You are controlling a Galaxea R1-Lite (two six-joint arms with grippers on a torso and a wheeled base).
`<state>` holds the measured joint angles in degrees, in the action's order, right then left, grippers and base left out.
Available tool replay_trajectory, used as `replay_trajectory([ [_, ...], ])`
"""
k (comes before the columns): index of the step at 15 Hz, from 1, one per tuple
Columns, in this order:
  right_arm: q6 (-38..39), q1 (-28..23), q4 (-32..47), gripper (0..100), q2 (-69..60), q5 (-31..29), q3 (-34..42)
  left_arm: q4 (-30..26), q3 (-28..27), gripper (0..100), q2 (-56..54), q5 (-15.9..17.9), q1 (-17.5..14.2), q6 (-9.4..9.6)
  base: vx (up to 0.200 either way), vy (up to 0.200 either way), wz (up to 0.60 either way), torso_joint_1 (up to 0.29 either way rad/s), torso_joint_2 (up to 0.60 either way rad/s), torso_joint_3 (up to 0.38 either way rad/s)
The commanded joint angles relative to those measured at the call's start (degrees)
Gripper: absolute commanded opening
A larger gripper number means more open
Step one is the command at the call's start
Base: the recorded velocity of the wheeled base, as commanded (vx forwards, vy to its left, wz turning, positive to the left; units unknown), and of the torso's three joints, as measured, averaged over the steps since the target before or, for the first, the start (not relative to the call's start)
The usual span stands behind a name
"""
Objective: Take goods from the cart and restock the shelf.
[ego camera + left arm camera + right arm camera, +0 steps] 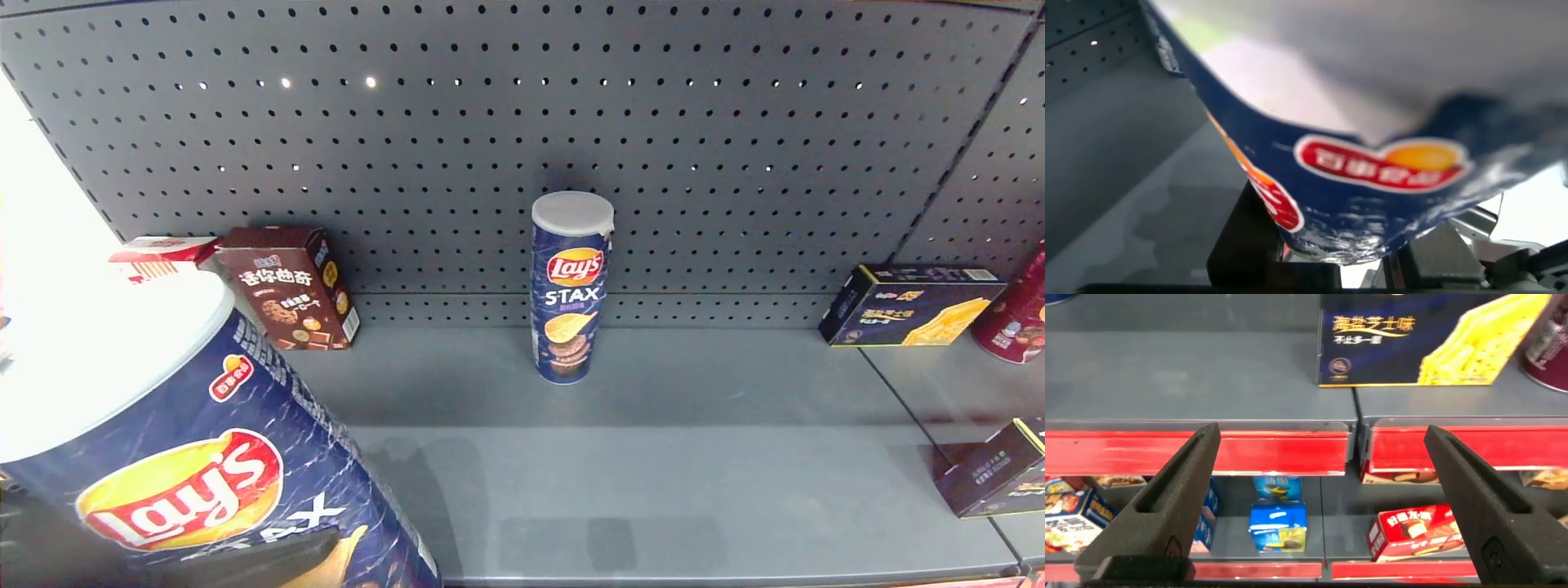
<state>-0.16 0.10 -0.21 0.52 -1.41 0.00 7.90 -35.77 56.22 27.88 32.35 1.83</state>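
A tall blue chip can with a white lid (pixel 180 433) fills the lower left of the head view, tilted and held up before the grey shelf (pixel 653 474). My left gripper (pixel 1331 257) is shut on the lower part of this can (pixel 1372 163); one dark finger (pixel 261 563) shows against its side. A second, identical can (pixel 571 286) stands upright mid-shelf against the pegboard. My right gripper (pixel 1327 514) is open with nothing between its fingers, level with the shelf's red front strip (pixel 1282 451).
A brown cookie box (pixel 290 286) and a red-white box (pixel 163 249) sit at the shelf's back left. Right are a dark blue cracker box (pixel 910 304), a dark red can (pixel 1016 314) and another dark box (pixel 992 469). Snack packs (pixel 1417 531) fill the lower shelf.
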Motion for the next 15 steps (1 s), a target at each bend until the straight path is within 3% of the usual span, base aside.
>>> replay_trajectory([
  [1, 0.0, 0.0, -0.1, 100, 0.1, 0.0, 0.0, 0.6, 0.1, 0, -0.2, 0.1, 0.0, 0.02, 0.000, 0.000, 0.00, 0.000, 0.00, 0.000],
  [5, -0.5, 0.3, 0.0, 100, 0.5, -0.2, -0.2, 1.1, 0.8, 0, -0.3, 0.0, -0.3, -0.51, 0.000, 0.000, 0.00, 0.000, 0.00, 0.000],
  [7, -0.7, 0.7, 0.0, 100, 10.0, 1.6, -13.1, 1.5, 0.9, 0, -0.3, 0.0, -0.3, -0.51, 0.000, 0.000, 0.00, 0.000, 0.00, 0.000],
  [9, 0.1, 2.6, 2.9, 100, 23.2, 8.2, -25.5, 2.5, 1.0, 0, 0.1, 0.2, -0.4, -0.42, 0.000, 0.000, 0.00, 0.000, 0.00, 0.000],
  [12, -1.0, 3.1, 1.9, 100, 34.4, 9.5, -32.7, 3.6, 1.1, 0, 0.4, 0.1, -0.3, -0.25, 0.000, 0.000, 0.00, 0.000, 0.00, 0.000],
  [15, -1.1, 11.2, -3.9, 100, 43.8, 14.5, -34.4, 5.7, 0.3, 0, 2.1, -0.1, -0.4, -0.33, 0.000, 0.000, 0.00, 0.000, 0.00, 0.000],
])
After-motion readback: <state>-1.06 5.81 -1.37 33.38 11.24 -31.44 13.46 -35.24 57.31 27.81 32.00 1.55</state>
